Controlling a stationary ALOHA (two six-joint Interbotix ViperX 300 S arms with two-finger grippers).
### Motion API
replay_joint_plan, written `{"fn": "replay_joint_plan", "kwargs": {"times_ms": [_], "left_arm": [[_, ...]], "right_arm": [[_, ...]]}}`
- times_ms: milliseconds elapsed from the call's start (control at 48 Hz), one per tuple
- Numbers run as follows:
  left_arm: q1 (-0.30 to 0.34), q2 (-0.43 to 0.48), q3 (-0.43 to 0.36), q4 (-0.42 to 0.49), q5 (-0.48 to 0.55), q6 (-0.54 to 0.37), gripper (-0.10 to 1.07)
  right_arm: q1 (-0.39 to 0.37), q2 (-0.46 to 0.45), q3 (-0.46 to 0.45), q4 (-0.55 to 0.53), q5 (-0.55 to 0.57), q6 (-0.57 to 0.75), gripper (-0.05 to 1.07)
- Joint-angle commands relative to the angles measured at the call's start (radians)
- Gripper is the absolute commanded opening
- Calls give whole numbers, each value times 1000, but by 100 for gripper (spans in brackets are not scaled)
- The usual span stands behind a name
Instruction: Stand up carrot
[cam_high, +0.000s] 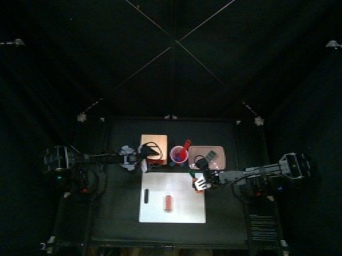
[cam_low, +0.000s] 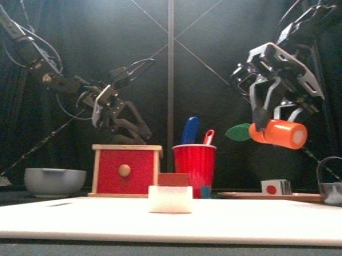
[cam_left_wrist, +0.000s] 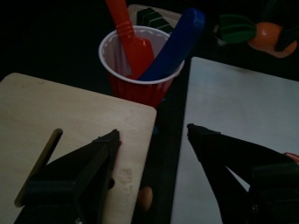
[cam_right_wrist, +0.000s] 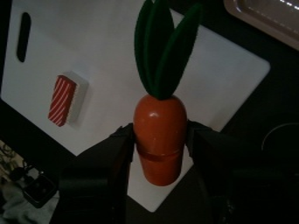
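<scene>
The carrot (cam_right_wrist: 160, 131) is an orange toy with green leaves (cam_right_wrist: 163, 39). My right gripper (cam_right_wrist: 160, 147) is shut on its orange body. In the front view the carrot (cam_low: 281, 133) hangs well above the table under the right gripper (cam_low: 277, 118), lying sideways with its leaves pointing left. Beneath it lies the white sheet (cam_right_wrist: 222, 79). From above, the right gripper (cam_high: 203, 183) is at the sheet's right edge (cam_high: 174, 210). My left gripper (cam_left_wrist: 152, 162) stands open and holds nothing, over the gap between a wooden board (cam_left_wrist: 59, 114) and the sheet, near the red cup (cam_left_wrist: 142, 70).
The red cup (cam_low: 195, 165) holds a blue and a red utensil. On the sheet lies a small red-and-white striped block (cam_right_wrist: 65, 96). A red box in a wooden frame (cam_low: 126, 168), a grey bowl (cam_low: 54, 180) and a tray with a green-striped toy piece also stand on the table.
</scene>
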Motion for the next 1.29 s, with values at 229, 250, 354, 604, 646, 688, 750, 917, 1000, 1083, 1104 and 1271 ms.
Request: {"fn": "replay_joint_plan", "kwargs": {"times_ms": [229, 250, 354, 604, 646, 688, 750, 917, 1000, 1083, 1104, 1271], "left_arm": [[5, -9, -11, -18, 0, 0, 97], [5, -9, -11, -18, 0, 0, 97], [5, -9, -9, -20, 0, 0, 97], [5, -9, -8, -26, 2, 0, 97], [5, -9, -6, -26, 2, 0, 97], [5, -9, -5, -26, 2, 0, 97], [5, -9, -3, -26, 0, 0, 97], [5, -9, 2, -26, 0, 0, 97], [5, -9, 3, -26, 0, 0, 97], [5, -9, 6, -26, 2, 0, 97], [5, -9, 6, -26, 2, 0, 97], [5, -9, 9, -26, 0, 0, 97]], "right_arm": [[-51, 37, -72, 14, -8, -158, 59], [-54, 41, -75, 12, -8, -163, 59], [-60, 64, -97, 12, -8, -201, 59], [-74, 100, -133, 37, -34, -337, 59], [-74, 104, -135, 31, -52, -344, 59], [-75, 106, -135, 26, -80, -348, 59], [-74, 110, -129, 12, -133, -345, 59], [-71, 130, -87, -25, -301, -333, 59], [-71, 147, -64, -46, -368, -333, 59], [-69, 163, -40, -74, -426, -333, 59], [-67, 167, -31, -86, -449, -333, 59], [-67, 189, -15, -156, -532, -334, 59]]}}
